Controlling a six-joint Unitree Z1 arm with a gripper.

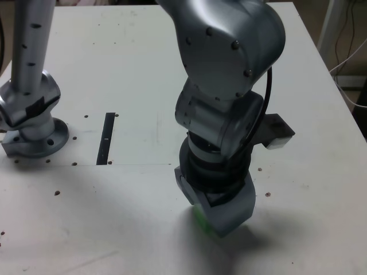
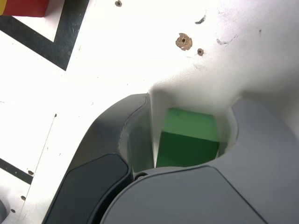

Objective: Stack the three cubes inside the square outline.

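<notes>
- My tool (image 2: 187, 140) straddles the green cube (image 2: 189, 137); whether it grips yet, I cannot tell.
- An uneven squeeze could twist or squirt it across the table (image 2: 131, 60).

Cube (image 2: 189, 140) between gripper (image 2: 187, 135) jaws

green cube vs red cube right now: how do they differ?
The green cube sits between the gripper jaws on bare table; the red cube lies inside the square outline, away from the gripper. The green cube shows two full faces in the wrist view; the red cube is cut off at the frame edge. Both look plain and matte.
</notes>
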